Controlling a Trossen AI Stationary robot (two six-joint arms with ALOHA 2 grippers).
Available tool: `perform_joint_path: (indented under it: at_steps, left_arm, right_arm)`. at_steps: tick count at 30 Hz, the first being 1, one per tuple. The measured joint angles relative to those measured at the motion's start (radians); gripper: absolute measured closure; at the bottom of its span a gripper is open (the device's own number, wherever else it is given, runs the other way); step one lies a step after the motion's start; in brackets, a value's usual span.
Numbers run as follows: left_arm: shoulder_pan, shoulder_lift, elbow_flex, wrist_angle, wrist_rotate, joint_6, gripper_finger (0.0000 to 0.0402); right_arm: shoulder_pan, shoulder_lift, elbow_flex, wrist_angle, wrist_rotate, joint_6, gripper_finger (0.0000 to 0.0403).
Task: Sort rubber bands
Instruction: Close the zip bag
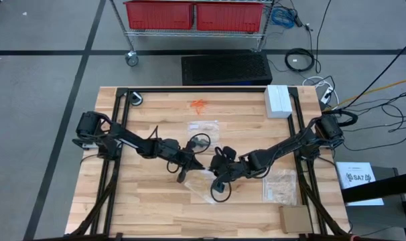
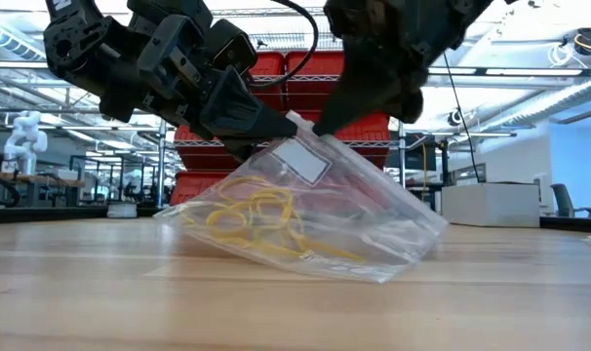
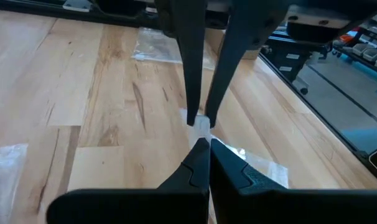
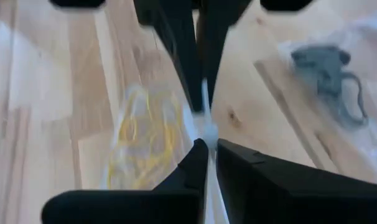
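A clear bag (image 2: 315,219) of yellow bands (image 2: 256,219) is pinched at its top edge by both grippers, left (image 2: 288,127) and right (image 2: 320,127). Its lower edge is rested on the table (image 2: 295,302). Orange bands (image 1: 199,105) are seen well apart.

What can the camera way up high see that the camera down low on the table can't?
Only the high view shows the orange rubber bands loose on the table and two more bags.

Only the low view clearly shows the yellow rubber bands inside the clear bag.

Both show the left gripper and right gripper shut on that bag's top edge.
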Motion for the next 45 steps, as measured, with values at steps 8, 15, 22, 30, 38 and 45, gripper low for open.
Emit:
perform_joint_path:
  at_steps: [8,15,22,30,38,45]
  left_arm:
    - [0.0,0.0,0.0,0.004,0.0,0.0,0.04]
    - [0.0,0.0,0.0,0.007,-0.01,0.0,0.04]
    - [0.0,0.0,0.001,0.007,-0.019,-0.001,0.04]
    - [0.0,0.0,0.001,0.006,-0.019,-0.004,0.04]
    - [0.0,0.0,0.001,0.003,-0.019,-0.003,0.04]
    - [0.0,-0.001,0.001,0.003,-0.019,-0.003,0.04]
  right_arm:
    - [0.024,0.0,0.0,-0.101,-0.048,0.069,0.0395]
    - [0.052,0.0,-0.002,-0.203,-0.111,0.14,0.0397]
    - [0.075,0.003,-0.003,-0.284,-0.144,0.201,0.0403]
    - [0.082,-0.014,-0.003,-0.253,-0.112,0.227,0.0375]
    - [0.069,-0.042,-0.002,-0.234,0.0,0.219,0.0289]
    - [0.038,-0.039,-0.002,-0.144,0.0,0.122,0.0263]
